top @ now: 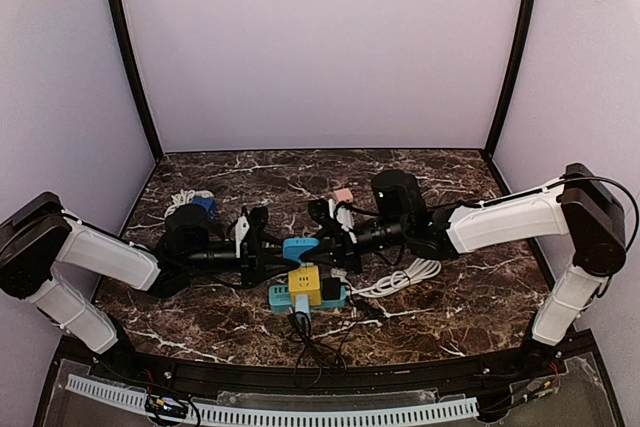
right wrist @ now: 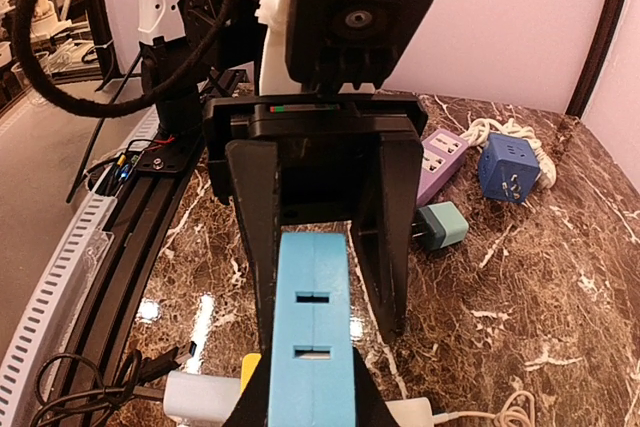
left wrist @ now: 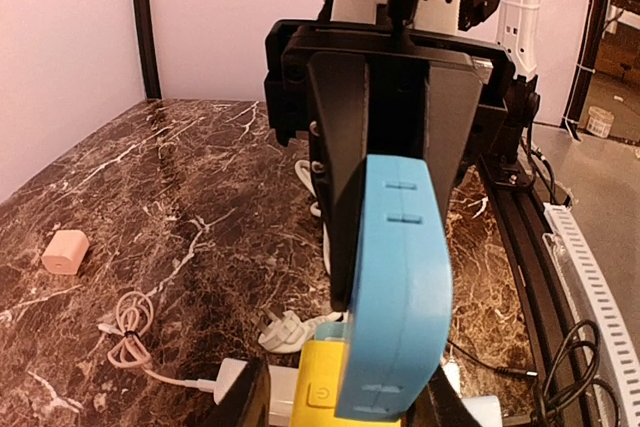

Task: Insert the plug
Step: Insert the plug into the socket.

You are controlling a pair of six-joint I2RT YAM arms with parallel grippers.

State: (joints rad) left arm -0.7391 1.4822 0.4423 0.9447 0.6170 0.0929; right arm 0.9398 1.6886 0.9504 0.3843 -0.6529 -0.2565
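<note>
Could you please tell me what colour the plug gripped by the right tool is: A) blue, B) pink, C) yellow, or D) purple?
A: the right tool is shut on a blue plug, which shows blue in all three views.

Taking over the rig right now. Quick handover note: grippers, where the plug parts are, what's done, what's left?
Right gripper: shut on the blue adapter, mid-table.
Left gripper: jaws open, straddling the same adapter from the opposite side, with a gap on one side.
The blue adapter is directly over the yellow adapter, which sits on the teal power strip.
Done: adapter gripped and lined up over the yellow one.
Left: can't tell if it's seated. Probably press it home, then release.
</note>
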